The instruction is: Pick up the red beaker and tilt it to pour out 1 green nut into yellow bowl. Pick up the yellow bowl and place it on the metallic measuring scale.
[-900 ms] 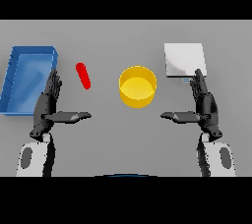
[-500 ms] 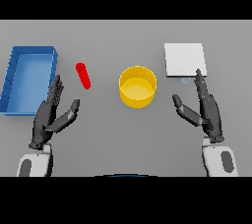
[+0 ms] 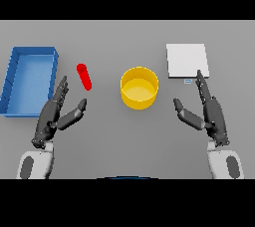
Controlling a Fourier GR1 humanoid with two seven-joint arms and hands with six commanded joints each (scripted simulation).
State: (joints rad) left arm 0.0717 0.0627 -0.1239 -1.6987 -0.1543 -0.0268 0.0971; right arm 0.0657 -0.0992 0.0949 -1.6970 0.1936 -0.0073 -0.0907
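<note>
Both robot hands are wide open: left robot hand (image 3: 54, 115) near the beaker (image 3: 84, 76), right robot hand (image 3: 209, 113) below the scale (image 3: 186, 60). The beaker's inside is not visible.

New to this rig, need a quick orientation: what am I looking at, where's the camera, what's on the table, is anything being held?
This is a humanoid robot seen from its own head camera, looking down at a grey table. The two dark shapes on white forearms are its hands: the left hand at lower left, the right hand at lower right. Both have relaxed, fairly straight fingers and hold nothing.

On the table: a blue tray at far left, a small red beaker standing just beyond the left hand, a yellow bowl in the middle, and a flat metallic measuring scale at upper right. The right hand's fingertips reach near the scale's front edge.
</note>
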